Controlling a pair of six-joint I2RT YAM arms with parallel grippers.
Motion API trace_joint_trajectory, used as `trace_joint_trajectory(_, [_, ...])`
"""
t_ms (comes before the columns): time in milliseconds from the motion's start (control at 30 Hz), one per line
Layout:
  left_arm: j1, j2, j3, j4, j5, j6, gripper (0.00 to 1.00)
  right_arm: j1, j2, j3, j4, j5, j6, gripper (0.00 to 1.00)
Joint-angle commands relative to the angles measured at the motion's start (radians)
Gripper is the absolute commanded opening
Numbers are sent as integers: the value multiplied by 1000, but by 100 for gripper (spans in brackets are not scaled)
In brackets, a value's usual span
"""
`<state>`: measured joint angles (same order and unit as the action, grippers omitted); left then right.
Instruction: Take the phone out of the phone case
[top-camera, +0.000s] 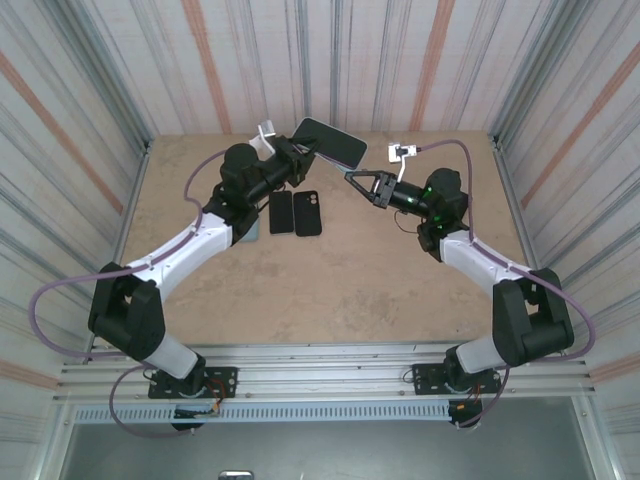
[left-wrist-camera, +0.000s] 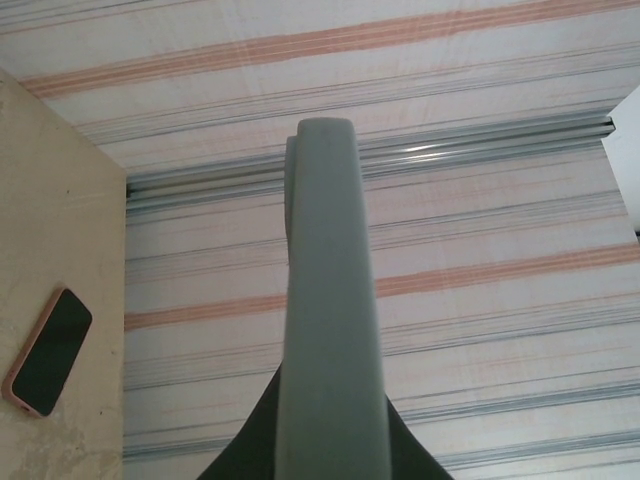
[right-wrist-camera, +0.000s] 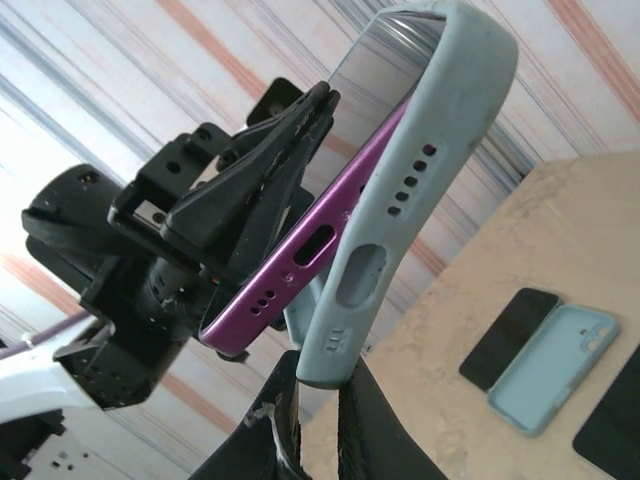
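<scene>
Tan table (top-camera: 330, 290), striped walls behind. Past centre toward 12 o'clock we log a black phone (top-camera: 281, 212) beside a dark case (top-camera: 309, 212). Farther, held aloft: right gripper (right-wrist-camera: 318, 415) pinches grey case (right-wrist-camera: 450, 120) by its lower end, which gapes from purple phone (right-wrist-camera: 340, 200); left gripper (right-wrist-camera: 318, 105), at 10 o'clock, clenches the phone.

left wrist view's bottom edge cuts off the phone case (left-wrist-camera: 330, 330).

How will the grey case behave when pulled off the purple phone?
Likely floppy: the case bows away from the phone at its lower end. Its matte, rubbery look suggests it clings, then may spring free. Thin walls, so probably light.
</scene>
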<state>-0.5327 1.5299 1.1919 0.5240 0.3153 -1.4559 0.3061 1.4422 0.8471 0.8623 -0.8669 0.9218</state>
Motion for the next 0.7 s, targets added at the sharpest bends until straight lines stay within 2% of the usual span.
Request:
trace_joint_trajectory(0, [-53, -49, 100, 156, 137, -41, 0, -24, 25, -6, -135, 24, -35, 5])
trace_joint_trajectory(100, [-46, -57, 112, 102, 143, 19, 0, -30, 5, -12, -101, 13, -12, 9])
trace_joint_trajectory(200, [-35, -67, 138, 23, 168, 107, 0, -50, -26, -13, -107, -3, -15, 18])
trace_joint_trajectory(433, [13, -79, 200, -175, 256, 336, 0, -101, -90, 10, -230, -97, -137, 35])
trace_joint_trajectory(533, [33, -79, 248, -303, 297, 487, 0, -123, -125, 35, -346, -154, -261, 41])
trace_joint_trajectory(667, [46, -78, 292, -412, 366, 715, 0, -127, -179, 119, -675, -211, -579, 49])
